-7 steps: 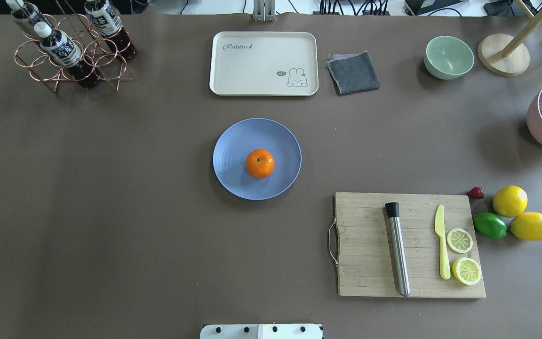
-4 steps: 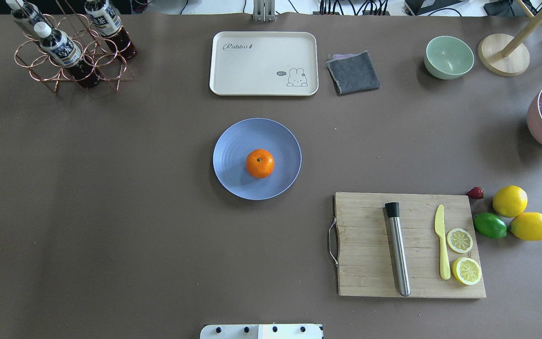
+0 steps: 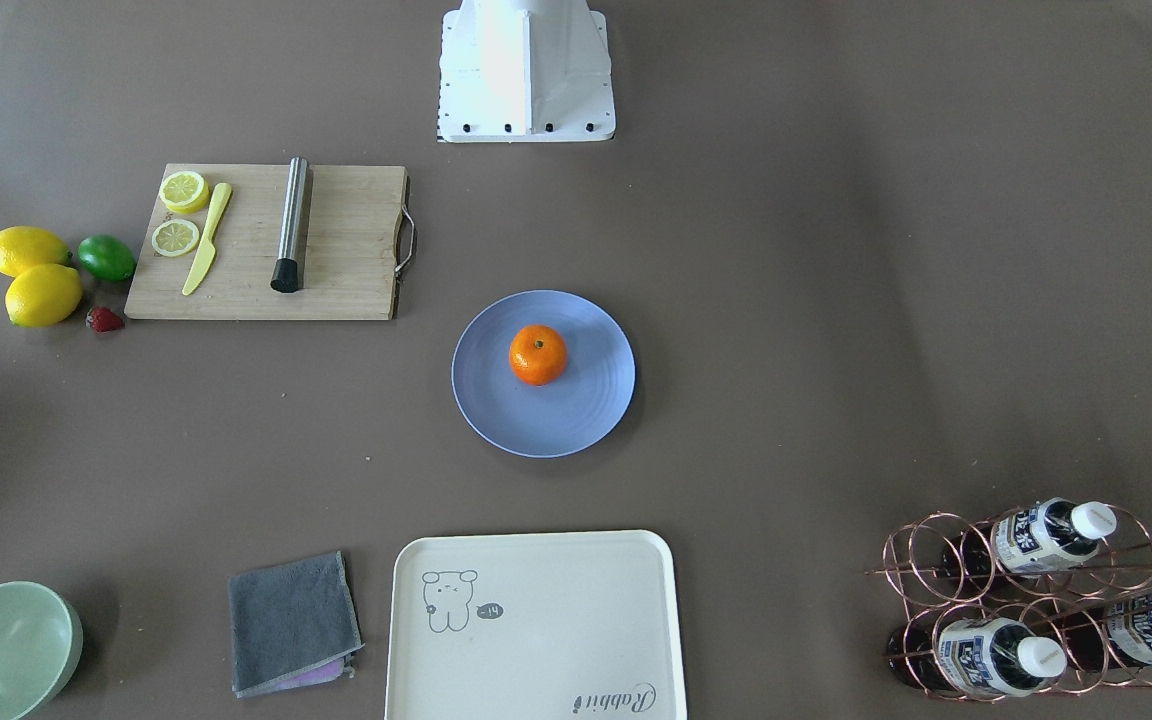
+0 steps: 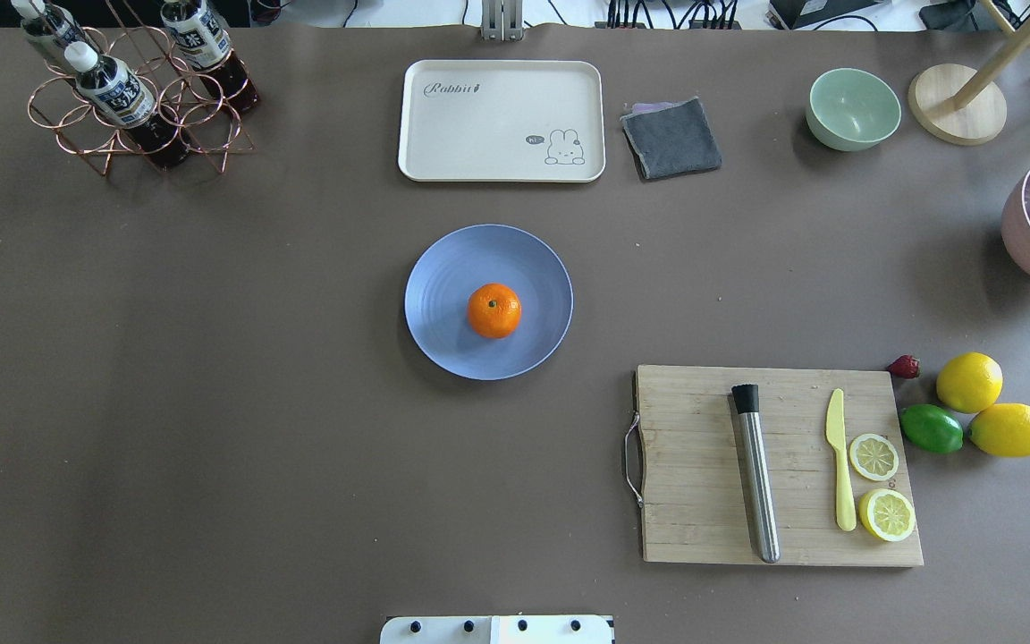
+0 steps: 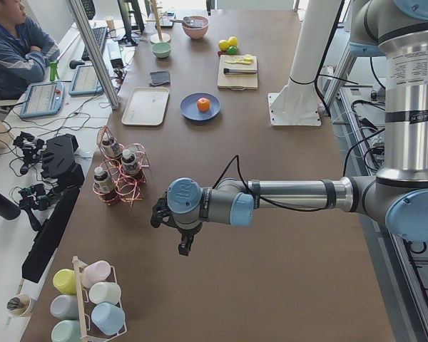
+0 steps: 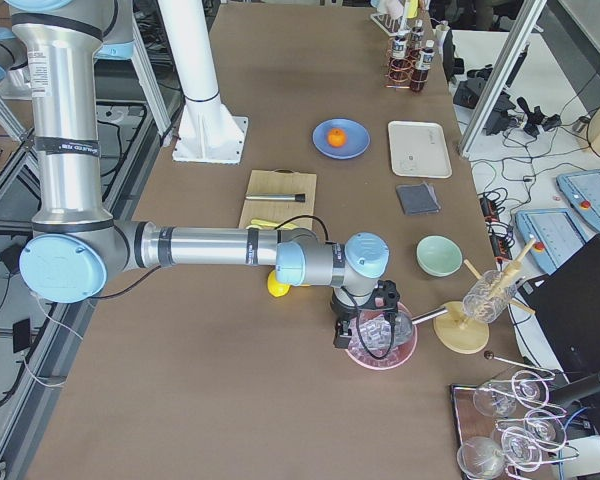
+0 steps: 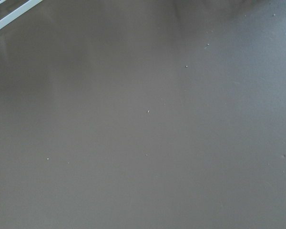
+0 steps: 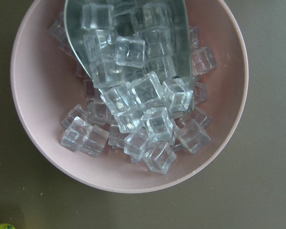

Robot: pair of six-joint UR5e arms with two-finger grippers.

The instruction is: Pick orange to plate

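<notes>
The orange point(image 4: 493, 310) sits stem-up a little off the middle of the light-blue plate point(image 4: 443, 268) at the table's centre, free of any gripper; the front view shows the same orange point(image 3: 538, 355) and plate point(image 3: 556, 425). Neither arm appears in the overhead or front views. My left gripper point(image 5: 185, 247) hangs well above bare table at the far left end, beyond the bottle rack. My right gripper point(image 6: 342, 335) hovers at the far right end beside the pink ice bowl point(image 8: 33, 95). I cannot tell whether either is open or shut.
A wooden cutting board point(image 4: 694, 465) carries a steel muddler point(image 4: 756, 474), a yellow knife and lemon slices. Lemons point(image 4: 969, 382), a lime point(image 4: 932, 428) and a strawberry lie to its right. Cream tray point(image 4: 502, 121), grey cloth, green bowl point(image 4: 853, 108) and bottle rack point(image 4: 135, 89) line the far edge.
</notes>
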